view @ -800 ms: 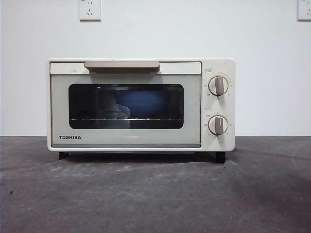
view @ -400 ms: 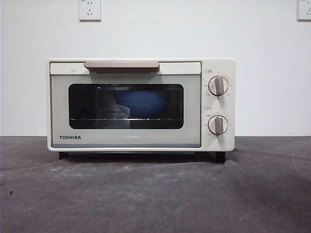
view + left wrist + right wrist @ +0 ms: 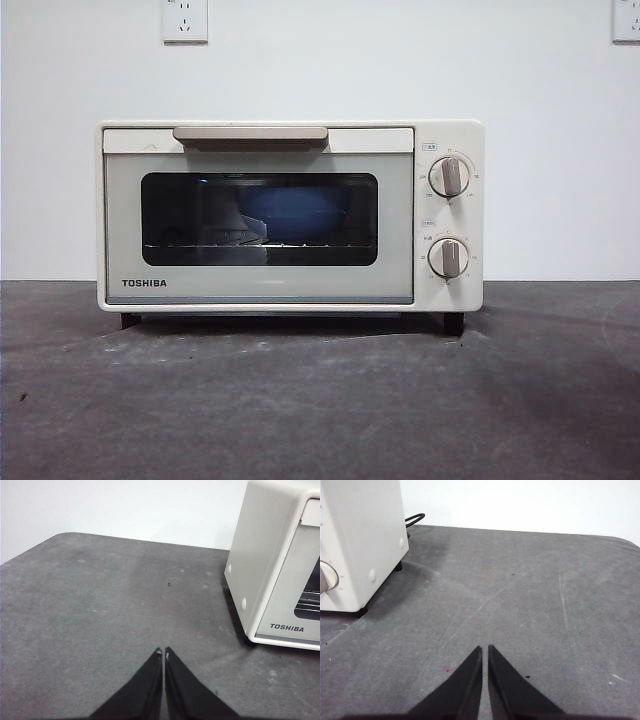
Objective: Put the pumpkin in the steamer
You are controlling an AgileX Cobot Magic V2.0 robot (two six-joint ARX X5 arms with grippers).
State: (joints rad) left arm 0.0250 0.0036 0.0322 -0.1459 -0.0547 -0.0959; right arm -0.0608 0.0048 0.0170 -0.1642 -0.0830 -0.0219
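The cream Toshiba steamer (image 3: 290, 215) sits shut on the grey desk (image 3: 320, 400), while the left pincer (image 3: 163, 652) and right pincer (image 3: 485, 650) hang beside it, both closed and holding nothing.

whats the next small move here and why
Probably send one pincer up to the steamer's top handle to pull the door open. The door is closed, with something blue behind its glass. No pumpkin shows in any view. The left pincer and right pincer both hover shut and empty over the bare table, one at each side of the steamer.
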